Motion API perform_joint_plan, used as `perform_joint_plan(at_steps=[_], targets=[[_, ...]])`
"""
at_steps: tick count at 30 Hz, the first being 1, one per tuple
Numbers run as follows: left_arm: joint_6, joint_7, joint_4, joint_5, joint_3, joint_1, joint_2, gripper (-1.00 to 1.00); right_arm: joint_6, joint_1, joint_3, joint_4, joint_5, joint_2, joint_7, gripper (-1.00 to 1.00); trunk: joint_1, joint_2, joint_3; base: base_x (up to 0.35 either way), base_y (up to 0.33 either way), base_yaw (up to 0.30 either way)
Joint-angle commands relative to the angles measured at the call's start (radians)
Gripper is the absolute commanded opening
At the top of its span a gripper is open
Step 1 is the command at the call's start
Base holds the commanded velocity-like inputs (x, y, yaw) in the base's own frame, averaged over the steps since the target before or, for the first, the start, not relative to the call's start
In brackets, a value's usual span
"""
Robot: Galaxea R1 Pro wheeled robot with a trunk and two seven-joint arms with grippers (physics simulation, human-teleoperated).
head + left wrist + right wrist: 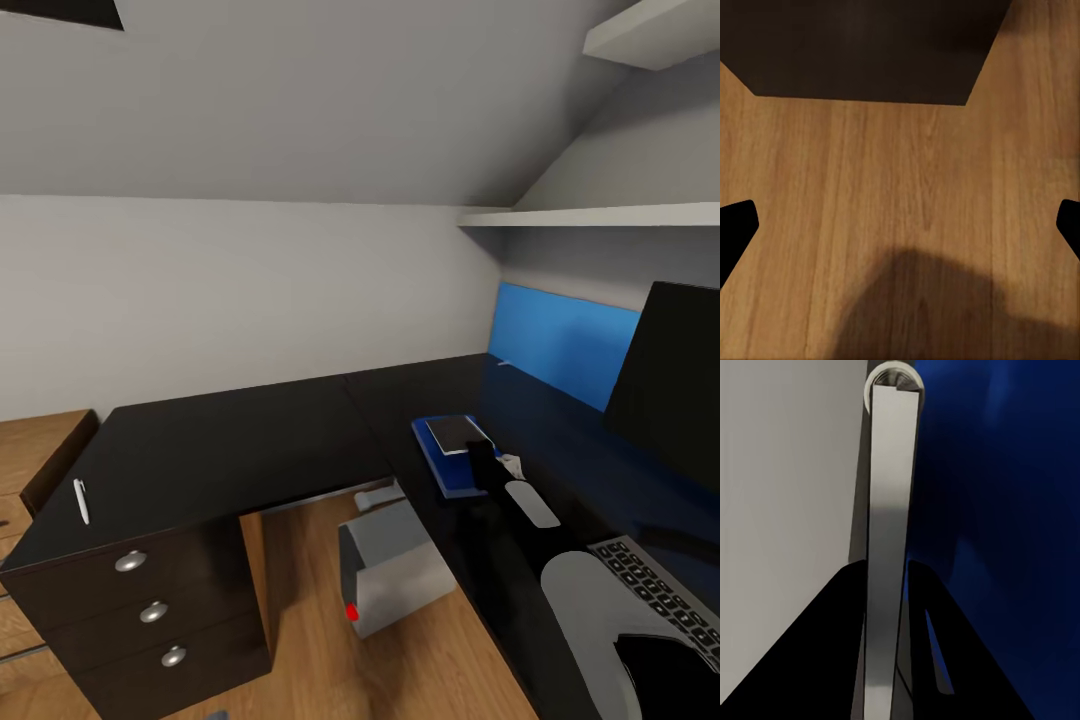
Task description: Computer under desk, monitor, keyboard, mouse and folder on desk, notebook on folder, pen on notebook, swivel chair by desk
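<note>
No brand, label or writing can be read on anything here. The left gripper (900, 225) has its jaws spread wide, the two dark fingertips (735, 229) at opposite edges of the left wrist view, with nothing between them but the wood plank floor (900, 172) below and a dark worktop corner beyond. The right gripper (483, 462), seen in the head view as a dark shape at the end of the right arm, sits just over the near edge of the blue folder (450, 470); how far its jaws stand apart, I cannot tell. In the right wrist view a long whitish bar (889, 547) runs up the middle between dark finger shapes, against blue, but what it is I cannot make out. The folder lies flat on the black worktop (250, 440), with the thin black notebook (455, 433) on top of it. The white pen (81, 500) lies well apart, near the far left edge of the worktop above three drawers with round knobs. The keyboard (660, 590) and black monitor (670, 380) are at the right, the grey computer (395, 570) on the floor under the worktop.
</note>
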Motion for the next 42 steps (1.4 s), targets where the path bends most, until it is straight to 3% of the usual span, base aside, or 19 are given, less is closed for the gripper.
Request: perform_joint_plan(at_steps=[1,28,29,42], targets=[[0.001,0.007,-0.001,0.008,-0.004,0.0,0.001,1.0,0.006,-0.001,-0.004,0.0,-0.008,0.0,0.004,-1.0,0.0,0.0,-0.001,0.019,-0.015,0.0],[0.001,0.007,-0.001,0.01,-0.003,0.0,-0.002,1.0,0.007,-0.001,-0.004,0.001,-0.008,-0.001,0.004,-1.0,0.015,-0.028,-0.014,0.001,-0.001,0.0],[0.0,0.007,-0.001,0.009,-0.003,0.0,-0.001,1.0,0.007,-0.001,-0.004,0.001,-0.008,-0.001,0.004,1.0,0.015,-0.028,-0.014,0.0,0.0,0.0],[-0.003,0.007,-0.001,0.009,-0.004,0.0,0.0,1.0,0.008,-0.001,-0.004,0.0,-0.008,-0.001,0.004,1.0,0.015,-0.028,-0.014,0.0,0.0,0.0]])
